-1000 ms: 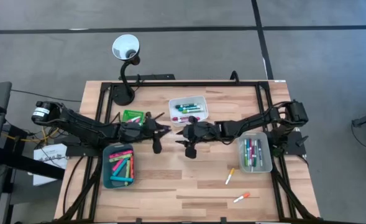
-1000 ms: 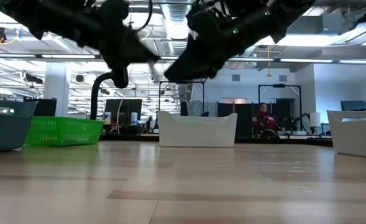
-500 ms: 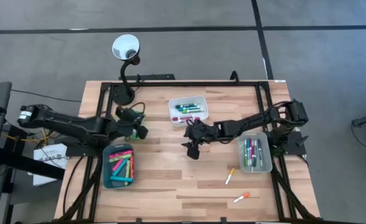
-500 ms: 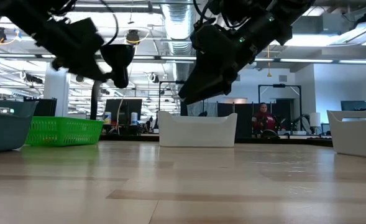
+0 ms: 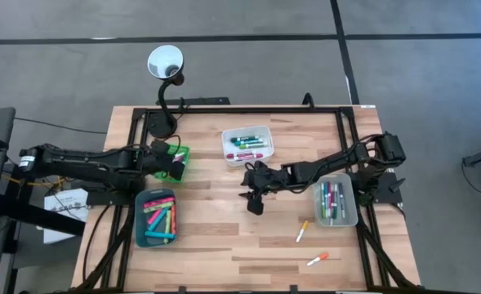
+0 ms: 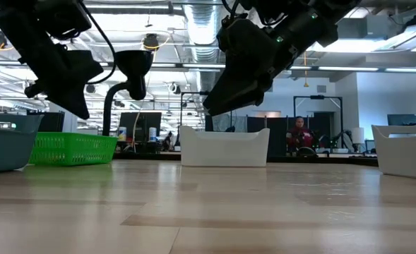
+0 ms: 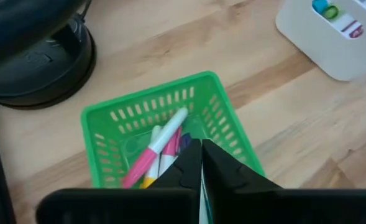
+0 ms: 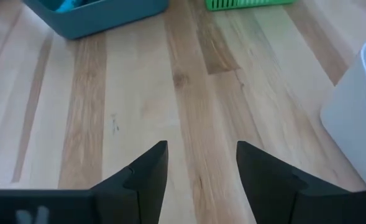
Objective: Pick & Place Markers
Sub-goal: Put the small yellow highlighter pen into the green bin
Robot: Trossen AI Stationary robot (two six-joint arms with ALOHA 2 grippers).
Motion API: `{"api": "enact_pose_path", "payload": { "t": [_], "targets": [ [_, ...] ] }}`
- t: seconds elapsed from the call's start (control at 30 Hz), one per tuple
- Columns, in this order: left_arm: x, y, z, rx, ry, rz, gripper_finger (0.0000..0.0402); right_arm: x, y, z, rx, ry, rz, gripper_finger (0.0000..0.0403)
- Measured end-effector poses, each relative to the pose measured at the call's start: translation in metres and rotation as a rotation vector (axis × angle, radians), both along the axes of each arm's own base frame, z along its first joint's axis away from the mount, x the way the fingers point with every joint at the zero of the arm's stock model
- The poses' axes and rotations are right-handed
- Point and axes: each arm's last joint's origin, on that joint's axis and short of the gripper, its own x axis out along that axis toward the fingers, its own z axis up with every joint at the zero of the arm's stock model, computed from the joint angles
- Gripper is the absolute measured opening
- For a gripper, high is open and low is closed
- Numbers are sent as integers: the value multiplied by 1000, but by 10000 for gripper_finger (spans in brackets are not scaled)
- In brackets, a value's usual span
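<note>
My left gripper (image 5: 176, 170) (image 7: 201, 155) hovers shut over the near rim of the green basket (image 5: 175, 153). A pink-and-white marker (image 7: 155, 150) and other markers lie inside that basket. My right gripper (image 5: 255, 204) (image 8: 201, 163) stands open above bare wood at the table's middle, with nothing between its fingers. Two loose markers lie flat on the table near the front right, an orange-tipped one (image 5: 302, 231) and a red-capped one (image 5: 318, 259).
A white tray (image 5: 248, 144) at the back, a teal tray (image 5: 156, 217) at the left front and a clear grey tray (image 5: 336, 201) at the right all hold markers. A gooseneck lamp's base (image 5: 160, 122) stands behind the green basket. Bare wood lies at the middle and front.
My left gripper has drawn back from the table's middle toward the left edge, turning and tipping as it went, and now stands over the green basket.
</note>
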Motion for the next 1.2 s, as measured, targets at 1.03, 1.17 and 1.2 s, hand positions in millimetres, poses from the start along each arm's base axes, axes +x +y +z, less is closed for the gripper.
{"api": "enact_pose_path", "payload": {
  "t": [1.03, 1.17, 1.2],
  "targets": [
    [1, 1, 0, 2, -7, 5, 35, -87, 117, 3, -97, 760, 335, 160],
    [1, 1, 1, 2, -14, 6, 35, -99, 123, 3, -151, 822, 390, 160],
    [1, 1, 1, 2, -14, 6, 35, -100, 125, 3, -164, 819, 417, 160]
  ]
}}
